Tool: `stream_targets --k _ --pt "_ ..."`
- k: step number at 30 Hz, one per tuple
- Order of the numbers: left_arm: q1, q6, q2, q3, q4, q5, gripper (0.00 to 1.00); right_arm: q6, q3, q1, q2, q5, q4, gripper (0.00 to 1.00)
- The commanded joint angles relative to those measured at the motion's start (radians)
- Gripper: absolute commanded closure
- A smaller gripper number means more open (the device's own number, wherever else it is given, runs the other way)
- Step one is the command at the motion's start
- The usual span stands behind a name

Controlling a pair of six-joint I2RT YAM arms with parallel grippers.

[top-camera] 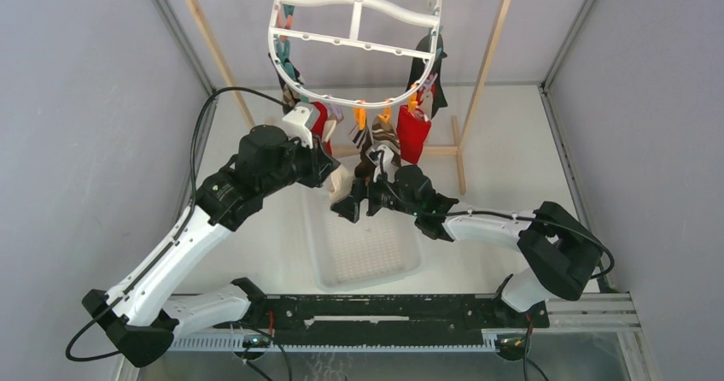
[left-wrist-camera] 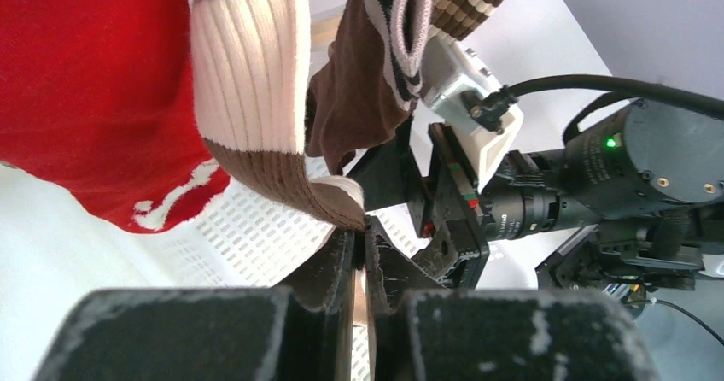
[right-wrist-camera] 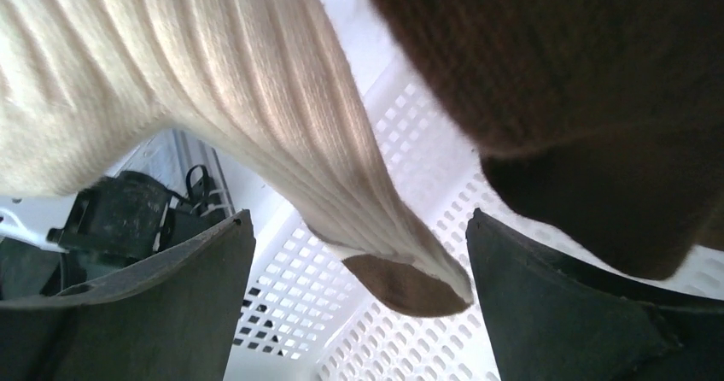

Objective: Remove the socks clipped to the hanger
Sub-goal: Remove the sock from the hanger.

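The left gripper (left-wrist-camera: 362,237) has its jaws pressed almost together, with only a thin slit between them. The brown-banded end of the beige sock (left-wrist-camera: 248,82) comes down right onto their tips, but I cannot tell whether any fabric is caught in the slit. Above these jaws the beige sock rises pale and ribbed until it leaves the view. The red sock (left-wrist-camera: 85,90) with white marks hangs to their left, and the brown striped sock (left-wrist-camera: 376,65) hangs above and a little to their right. Beyond the tips lies the white perforated basket (left-wrist-camera: 248,236). The right gripper (right-wrist-camera: 359,227) has its jaws spread wide. Its dark fingers (right-wrist-camera: 154,296) stand well apart on either side of the beige sock's lower end, which hangs in the gap and touches neither of them in the wrist view. The dark body of the brown striped sock hangs above the jaw on the right of that view, and the basket's holed floor lies beneath both. From overhead, the two grippers face each other closely over the basket, with the beige sock's end between them. Above and beyond both sets of jaws hangs the hanger (top-camera: 341,40), on the metal rod of the wooden rack (top-camera: 491,61). Socks are clipped along its near rim, and a black sock (top-camera: 431,78) at its right end is well apart from either pair of jaws.
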Motion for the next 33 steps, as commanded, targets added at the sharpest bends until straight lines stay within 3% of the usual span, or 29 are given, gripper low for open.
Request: stream_targets --k 1,4,7,9,12,15,17,24,29,30,31,33 --pt "0.004 -0.027 -0.013 0.071 0.045 0.049 0.90 0.013 -0.006 -0.010 0.024 -0.124 0.158 0.02" --pt "0.006 -0.027 -0.014 0.071 0.046 0.040 0.90 0.021 -0.006 -0.007 0.029 -0.164 0.178 0.11" --pt "0.005 -0.027 -0.013 0.063 0.050 0.028 0.90 0.037 -0.011 -0.004 0.024 -0.172 0.166 0.28" --pt "0.006 -0.028 -0.013 0.054 0.051 0.015 0.90 0.048 -0.025 0.000 0.012 -0.165 0.164 0.42" --pt "0.005 -0.026 -0.021 0.029 0.056 -0.012 0.92 0.050 -0.042 0.013 -0.015 -0.132 0.142 0.76" --pt "0.005 -0.030 -0.036 0.005 0.066 -0.029 0.91 0.035 -0.043 0.032 -0.039 -0.101 0.104 0.87" --pt "0.006 -0.031 -0.044 -0.001 0.065 -0.052 0.86 0.032 -0.043 0.043 -0.052 -0.090 0.085 0.99" --pt "0.006 -0.028 -0.077 -0.005 0.049 -0.103 0.51 0.019 -0.046 0.083 -0.109 -0.049 0.023 1.00" --pt "0.005 -0.028 -0.096 -0.001 0.031 -0.111 0.37 0.026 -0.060 0.090 -0.136 -0.044 0.015 1.00" --pt "0.006 -0.028 -0.103 -0.003 0.030 -0.120 0.13 0.031 -0.068 0.090 -0.140 -0.048 0.021 1.00" --pt "0.005 -0.030 -0.110 -0.005 0.030 -0.131 0.02 0.036 -0.074 0.094 -0.142 -0.050 0.025 1.00" --pt "0.006 -0.032 -0.126 -0.008 0.030 -0.159 0.00 0.041 -0.084 0.101 -0.146 -0.058 0.034 1.00"
